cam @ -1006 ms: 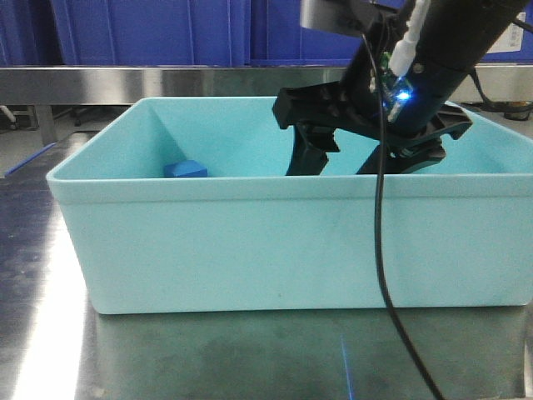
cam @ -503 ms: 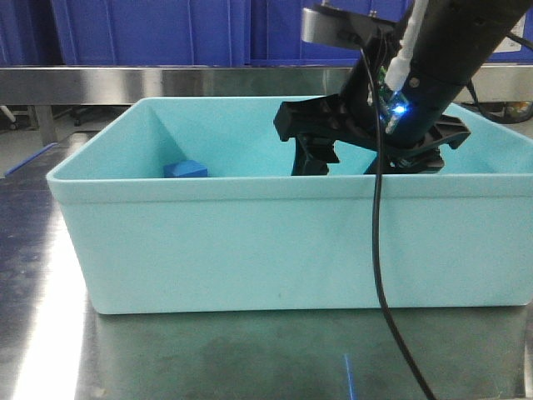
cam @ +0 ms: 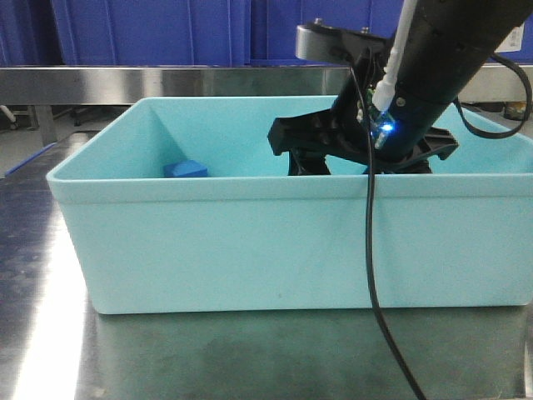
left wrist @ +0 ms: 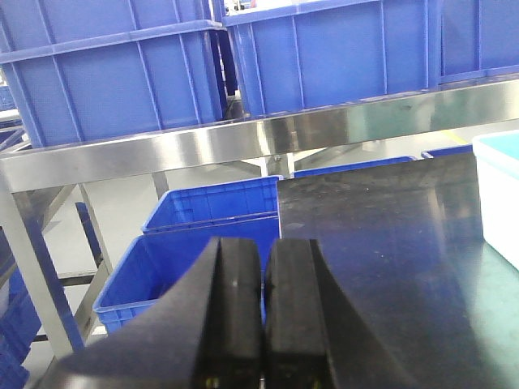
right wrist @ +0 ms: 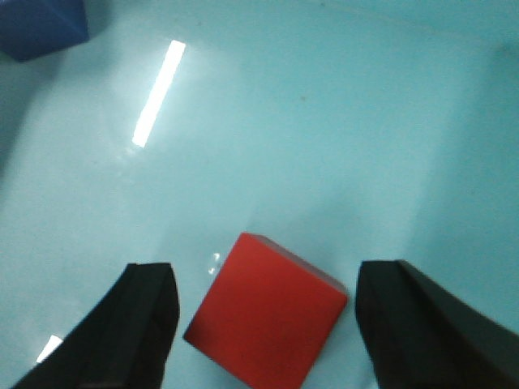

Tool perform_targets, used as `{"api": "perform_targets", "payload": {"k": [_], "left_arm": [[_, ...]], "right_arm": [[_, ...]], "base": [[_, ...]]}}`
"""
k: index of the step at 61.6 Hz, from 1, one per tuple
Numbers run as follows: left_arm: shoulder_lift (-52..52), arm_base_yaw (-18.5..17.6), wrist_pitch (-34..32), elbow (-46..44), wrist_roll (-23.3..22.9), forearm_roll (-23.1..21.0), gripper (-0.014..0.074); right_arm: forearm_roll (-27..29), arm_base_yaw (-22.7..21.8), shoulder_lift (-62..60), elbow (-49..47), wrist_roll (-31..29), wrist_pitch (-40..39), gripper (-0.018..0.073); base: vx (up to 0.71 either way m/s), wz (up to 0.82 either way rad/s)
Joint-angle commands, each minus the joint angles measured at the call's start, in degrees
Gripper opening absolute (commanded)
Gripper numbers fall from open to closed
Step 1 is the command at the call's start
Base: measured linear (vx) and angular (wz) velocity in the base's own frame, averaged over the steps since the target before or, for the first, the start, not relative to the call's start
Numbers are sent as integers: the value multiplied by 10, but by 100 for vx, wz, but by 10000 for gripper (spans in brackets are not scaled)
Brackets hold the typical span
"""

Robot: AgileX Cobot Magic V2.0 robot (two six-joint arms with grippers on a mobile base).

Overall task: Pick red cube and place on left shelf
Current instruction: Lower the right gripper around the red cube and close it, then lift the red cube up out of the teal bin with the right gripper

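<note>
The red cube (right wrist: 266,312) lies on the floor of a light teal bin (cam: 275,242); the bin's front wall hides it in the front view. My right gripper (right wrist: 268,284) is down inside the bin, open, one black finger on each side of the cube without touching it. In the front view the right gripper (cam: 350,162) dips behind the bin's front rim. My left gripper (left wrist: 263,267) is shut with nothing between its pads, held over the steel table's edge. The left shelf (left wrist: 243,138) shows as a steel rail carrying deep-blue crates (left wrist: 122,81).
A blue cube (cam: 185,169) sits in the bin's back left corner, blue cube (right wrist: 40,28) at the top left of the right wrist view. Blue crates (left wrist: 203,243) stand on the floor beneath the shelf rail. A black cable (cam: 371,250) hangs before the bin.
My right gripper has sunk lower into the bin and shifted slightly left; its fingers now mostly sit below the rim. The blue cube has not moved.
</note>
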Motion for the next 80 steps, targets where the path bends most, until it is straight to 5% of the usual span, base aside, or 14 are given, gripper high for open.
{"api": "perform_targets", "payload": {"k": [1, 9, 29, 53, 80], "left_arm": [[4, -3, -52, 13, 0, -3, 106], [4, -3, -52, 13, 0, -3, 106], [4, -3, -52, 13, 0, -3, 106], [4, -3, -52, 13, 0, -3, 106], [4, -3, -52, 13, 0, -3, 106]], "right_arm": [[-1, 1, -23, -20, -2, -46, 515], [-1, 1, -19, -20, -2, -36, 434], [-1, 1, -17, -20, -2, -30, 401], [-1, 1, -35, -20, -2, -67, 46], [-10, 1, -190, -19, -2, -119, 48]], "base": [[0, 0], [0, 0], [0, 0], [0, 0], [0, 0]]}}
